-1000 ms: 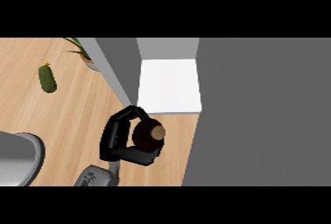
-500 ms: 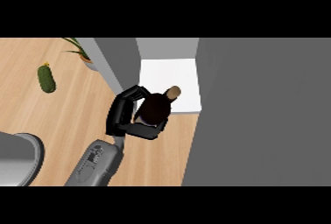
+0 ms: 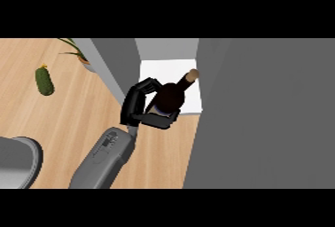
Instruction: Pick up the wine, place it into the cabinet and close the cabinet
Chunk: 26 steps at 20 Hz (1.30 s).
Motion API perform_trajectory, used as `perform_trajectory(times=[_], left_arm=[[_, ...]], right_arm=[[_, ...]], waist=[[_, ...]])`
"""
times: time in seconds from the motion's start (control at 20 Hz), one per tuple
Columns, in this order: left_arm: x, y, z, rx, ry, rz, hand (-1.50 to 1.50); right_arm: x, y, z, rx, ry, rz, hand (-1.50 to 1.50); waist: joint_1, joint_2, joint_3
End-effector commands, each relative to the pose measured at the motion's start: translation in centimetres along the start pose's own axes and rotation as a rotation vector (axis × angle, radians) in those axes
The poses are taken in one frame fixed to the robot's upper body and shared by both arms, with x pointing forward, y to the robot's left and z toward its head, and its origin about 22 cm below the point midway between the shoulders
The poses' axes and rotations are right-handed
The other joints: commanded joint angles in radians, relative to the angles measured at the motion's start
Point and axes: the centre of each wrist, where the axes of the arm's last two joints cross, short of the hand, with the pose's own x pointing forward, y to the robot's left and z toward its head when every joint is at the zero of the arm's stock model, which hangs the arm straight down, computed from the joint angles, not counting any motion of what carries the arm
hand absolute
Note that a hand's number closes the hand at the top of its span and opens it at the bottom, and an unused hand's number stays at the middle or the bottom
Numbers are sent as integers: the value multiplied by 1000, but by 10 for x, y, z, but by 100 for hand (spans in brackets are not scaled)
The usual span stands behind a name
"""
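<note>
A black robot hand [image 3: 145, 106], fingers curled around a dark wine bottle [image 3: 172, 96], holds it tilted over the white cabinet shelf [image 3: 167, 71] at the wooden desk's [image 3: 65, 119] far edge. A cucumber [image 3: 44, 81] lies near the desk's far-left corner.

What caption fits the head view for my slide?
Robot hand holding wine bottle at the open cabinet's white shelf.
</note>
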Motion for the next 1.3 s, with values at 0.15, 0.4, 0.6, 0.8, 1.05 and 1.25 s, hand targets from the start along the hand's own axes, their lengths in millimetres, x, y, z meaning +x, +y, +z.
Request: perform_trajectory(times=[0.15, 0.4, 0.6, 0.8, 1.05, 1.25], left_arm=[[14, -22, -36, 12, 24, 14, 150], [3, -13, -47, 41, 31, 5, 150], [20, -22, -72, 28, 61, -69, 150], [12, -17, -77, 52, 120, -134, 150], [-3, -6, -72, 143, 138, -111, 150], [-3, 0, -78, 162, 165, -76, 150]], right_arm=[[42, 0, 17, 21, -44, -130, -150], [52, -9, 18, 57, -56, -126, -150], [43, -8, 14, 48, -42, -129, -150], [34, -8, 9, 42, -56, -135, -150], [28, 0, 13, 63, -43, -150, -150], [25, -1, 17, 55, -48, -144, -150]], waist=[[-14, 1, -1], [-30, 9, -1], [-24, 7, 1], [-32, 15, 1], [-59, 19, -1], [-60, 20, 0]])
